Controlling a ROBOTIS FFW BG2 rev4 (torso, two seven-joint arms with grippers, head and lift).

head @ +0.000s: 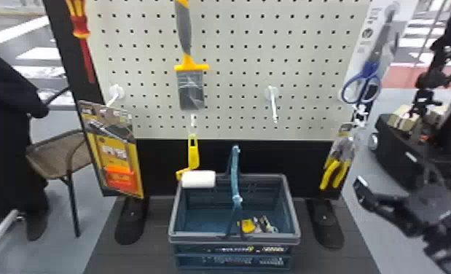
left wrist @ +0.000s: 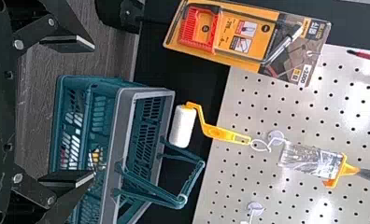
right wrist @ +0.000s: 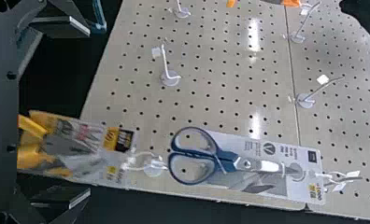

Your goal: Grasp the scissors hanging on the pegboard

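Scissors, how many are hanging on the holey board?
1. The blue-handled scissors hang at the right edge of the pegboard, just above the yellow pliers. The board's top is cut off, so more could hide.

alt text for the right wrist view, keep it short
Blue-handled scissors on a backing card hang on a pale pegboard, with packaged yellow-handled pliers hanging beside them. The right gripper is open and apart from the scissors; several bare white hooks stud the board.

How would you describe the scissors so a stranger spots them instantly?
Look at the right edge of the white pegboard. The scissors hang there on a pale card, above the pliers. Only they have blue loop handles; the pliers' are yellow.
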